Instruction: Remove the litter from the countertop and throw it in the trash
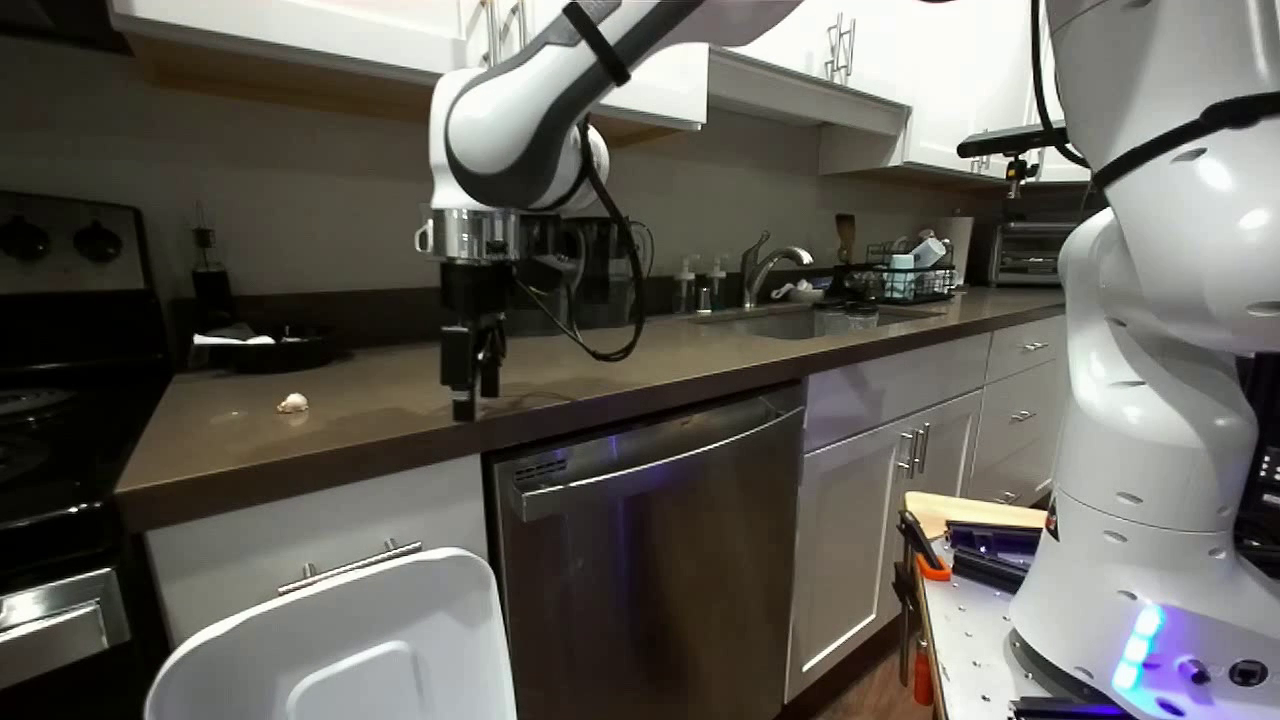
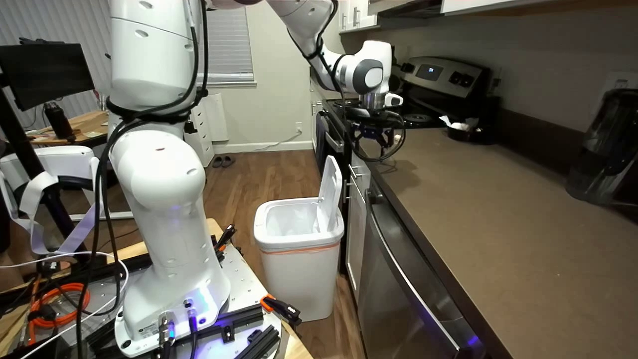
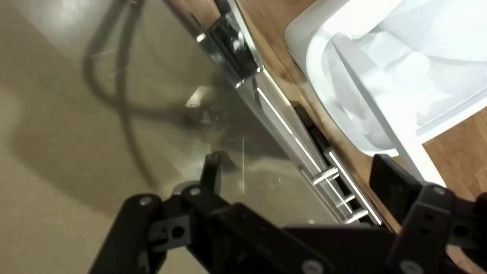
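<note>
A small crumpled whitish piece of litter [image 1: 293,403] lies on the brown countertop [image 1: 620,385] near its stove end. In an exterior view a bit of the litter [image 2: 397,138] shows just behind my gripper. I cannot make it out clearly in the wrist view. My gripper [image 1: 477,395] points down over the countertop's front edge, to the dishwasher side of the litter and apart from it. In the wrist view the gripper [image 3: 298,171] has its fingers wide apart with nothing between them. The white trash bin [image 2: 299,244] stands on the floor before the cabinets, its lid [image 2: 331,194] raised.
A dark pan [image 1: 275,352] with white paper sits behind the litter. The black stove [image 1: 60,420] adjoins the countertop's end. A dark pitcher-like appliance [image 2: 598,149] stands against the wall. The dishwasher [image 1: 650,560] is below the counter. White upper cabinets [image 1: 300,30] overhang it.
</note>
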Action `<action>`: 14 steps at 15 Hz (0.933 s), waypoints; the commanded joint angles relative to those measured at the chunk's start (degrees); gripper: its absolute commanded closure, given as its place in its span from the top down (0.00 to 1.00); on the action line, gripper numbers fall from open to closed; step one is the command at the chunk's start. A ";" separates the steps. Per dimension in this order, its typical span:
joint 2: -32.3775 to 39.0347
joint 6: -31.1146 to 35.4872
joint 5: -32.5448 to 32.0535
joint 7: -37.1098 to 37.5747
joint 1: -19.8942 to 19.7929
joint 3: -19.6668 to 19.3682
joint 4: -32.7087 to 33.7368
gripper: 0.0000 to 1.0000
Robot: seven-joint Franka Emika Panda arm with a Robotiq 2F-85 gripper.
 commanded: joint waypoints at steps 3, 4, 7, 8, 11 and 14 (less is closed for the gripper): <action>5.15 -5.91 0.28 -0.77 -0.09 2.36 15.12 1.00; 5.83 -5.85 0.10 -0.93 0.07 2.60 16.83 1.00; 7.87 -4.60 -1.38 0.15 2.11 3.94 21.47 1.00; 8.98 -3.81 -1.34 -0.17 2.61 4.47 22.96 1.00; 12.14 -2.78 -2.34 -0.75 4.58 5.25 27.27 1.00; 10.85 -3.42 -1.14 0.28 4.76 5.50 25.42 1.00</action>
